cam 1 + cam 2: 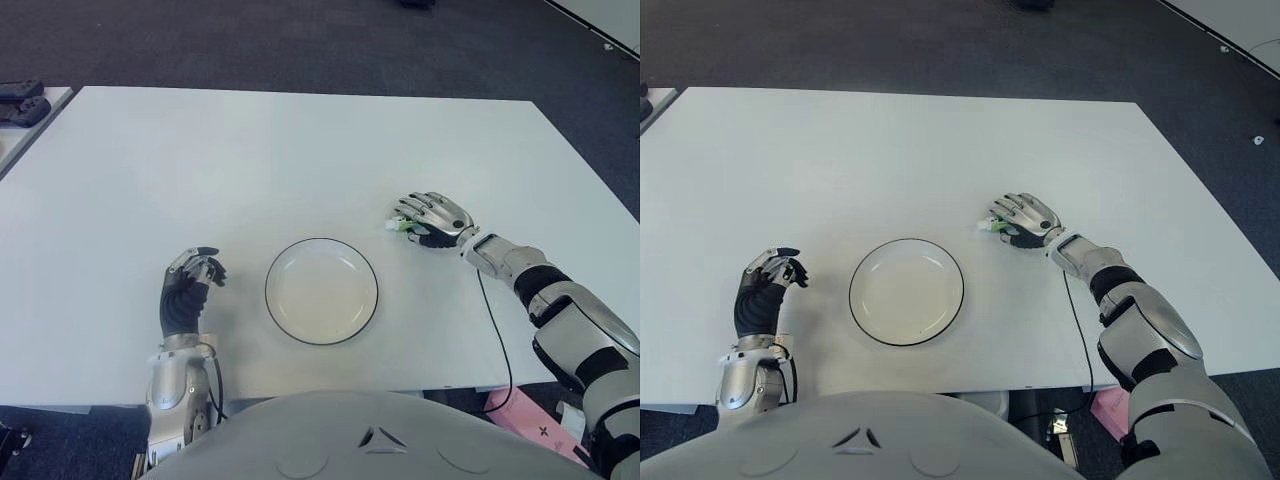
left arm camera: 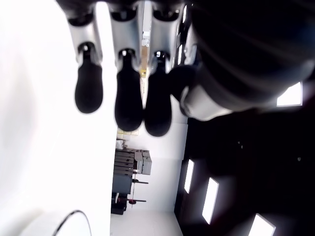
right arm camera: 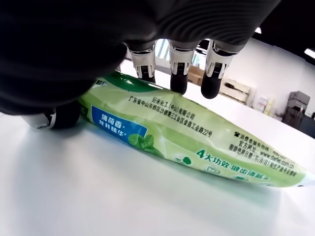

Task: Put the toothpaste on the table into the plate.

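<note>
The toothpaste is a green tube with blue and white print, lying flat on the white table. In the left eye view only its white end and a bit of green show, right of the plate, under my right hand. That hand covers the tube: its fingers reach down over the far edge and the thumb sits at the near side, not clamped. The white plate with a dark rim sits near the front edge, holding nothing. My left hand stands idle left of the plate, fingers relaxed.
Dark controllers lie on a side table at the far left. A thin black cable runs from my right wrist over the table's front edge. Dark carpet surrounds the table.
</note>
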`<state>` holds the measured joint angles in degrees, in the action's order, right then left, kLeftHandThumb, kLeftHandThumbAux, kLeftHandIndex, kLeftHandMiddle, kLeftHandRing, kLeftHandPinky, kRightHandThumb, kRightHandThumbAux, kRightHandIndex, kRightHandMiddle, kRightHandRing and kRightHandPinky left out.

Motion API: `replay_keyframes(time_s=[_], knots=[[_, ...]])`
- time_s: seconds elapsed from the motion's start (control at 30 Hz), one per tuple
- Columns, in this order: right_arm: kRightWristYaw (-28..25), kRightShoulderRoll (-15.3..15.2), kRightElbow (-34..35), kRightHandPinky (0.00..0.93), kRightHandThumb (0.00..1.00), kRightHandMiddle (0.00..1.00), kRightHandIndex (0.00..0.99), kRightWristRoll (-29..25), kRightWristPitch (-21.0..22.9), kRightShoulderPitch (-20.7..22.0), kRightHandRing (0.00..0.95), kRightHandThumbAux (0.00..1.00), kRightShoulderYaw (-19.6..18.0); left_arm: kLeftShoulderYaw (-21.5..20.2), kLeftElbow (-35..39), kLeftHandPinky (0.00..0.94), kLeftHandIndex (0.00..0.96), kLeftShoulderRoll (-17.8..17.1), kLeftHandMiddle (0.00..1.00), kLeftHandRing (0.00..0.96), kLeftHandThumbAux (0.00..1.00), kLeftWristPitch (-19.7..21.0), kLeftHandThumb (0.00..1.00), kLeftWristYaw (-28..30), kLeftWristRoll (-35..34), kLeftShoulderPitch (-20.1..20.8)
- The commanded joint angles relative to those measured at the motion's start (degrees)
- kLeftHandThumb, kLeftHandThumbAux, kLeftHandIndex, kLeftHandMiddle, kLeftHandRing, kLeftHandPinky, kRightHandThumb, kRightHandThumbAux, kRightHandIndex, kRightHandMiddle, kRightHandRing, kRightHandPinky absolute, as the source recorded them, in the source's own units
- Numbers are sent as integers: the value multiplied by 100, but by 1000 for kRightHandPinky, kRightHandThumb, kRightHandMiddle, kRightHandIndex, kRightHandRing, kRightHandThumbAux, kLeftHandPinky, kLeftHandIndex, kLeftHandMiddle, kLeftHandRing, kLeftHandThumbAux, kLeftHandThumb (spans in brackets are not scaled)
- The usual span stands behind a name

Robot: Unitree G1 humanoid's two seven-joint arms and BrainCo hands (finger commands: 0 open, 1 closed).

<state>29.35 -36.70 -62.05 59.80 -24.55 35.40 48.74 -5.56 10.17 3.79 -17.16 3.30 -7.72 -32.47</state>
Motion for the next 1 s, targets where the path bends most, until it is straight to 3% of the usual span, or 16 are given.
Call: replay_keyframes(time_s=[0.03,0.17,0.23,0.37,0.4,0.5,0.63,1.0], knots=[[-417,204,-166,50,619,39,115,-42,-90,-650,14,251,121,27,-100,620,440,-31,644,636,715,28,707,42,-13,28],[-441,200,-145,197,693,135,181,-258,-204,-692,140,287,33,26,-133,614,439,-52,642,633,716,-18,706,70,-23,38],[-482,201,-138,342,757,249,253,-382,-282,-704,292,317,-31,24,-153,624,439,-60,643,635,716,-33,705,75,-30,47],[-584,208,-116,481,819,376,376,-604,-415,-722,432,351,-149,25,-181,633,439,-71,644,638,716,-60,705,75,-38,62],[-631,211,-104,506,790,425,397,-694,-468,-733,480,475,-209,26,-187,637,440,-73,646,640,716,-67,705,74,-37,65],[-822,239,-139,540,824,445,440,-1044,-670,-782,557,608,-433,32,-197,640,440,-66,647,642,716,-83,705,43,-6,84],[-942,214,-68,583,931,473,453,-1266,-820,-828,524,637,-594,34,-203,644,440,-63,649,645,716,-93,705,26,10,94],[-1275,206,278,660,971,552,458,-1719,-803,-1008,584,635,-1028,42,-185,626,439,-53,644,637,716,-72,705,25,-15,121]])
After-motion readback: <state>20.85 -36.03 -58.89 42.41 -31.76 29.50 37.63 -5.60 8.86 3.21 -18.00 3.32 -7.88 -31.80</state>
